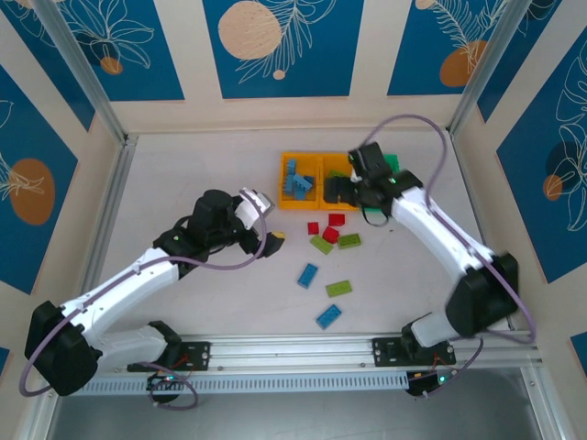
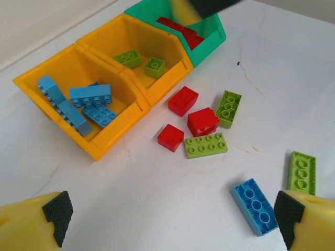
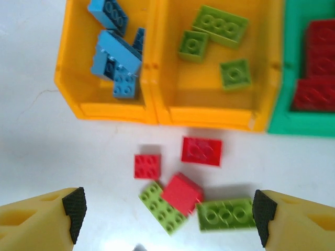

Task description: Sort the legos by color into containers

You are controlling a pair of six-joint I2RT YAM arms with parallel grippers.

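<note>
Nearest the arm bases, three loose bricks are lying well apart on the table (image 1: 266, 302): near blue brick (image 1: 328, 317), lime brick (image 1: 338, 288), second blue brick (image 1: 307, 275). Left gripper (image 2: 172, 219) is hovering beside these, fingers spread wide, holding nothing. Further out, a cluster is sitting just in front of the bins: small red brick (image 3: 147, 166), flat red brick (image 3: 201, 150), and a tilted red brick (image 3: 181, 193) leaning on a lime piece (image 3: 162, 213). Right gripper (image 3: 167, 214) is hanging beyond this cluster, over the middle orange bin, fingers also wide apart and empty. Beyond, left orange bin (image 3: 104, 111) is holding blues, middle orange bin (image 3: 209, 119) limes, green bin (image 3: 293, 126) reds. Judgement: sorting is running past halfway, and the arms are sitting between picks. Next move is probably calling for the right gripper dropping onto the tilted red brick, jaws straddling its sides, lifting it clear of the lime piece underneath, then carrying it to the green bin.
</note>
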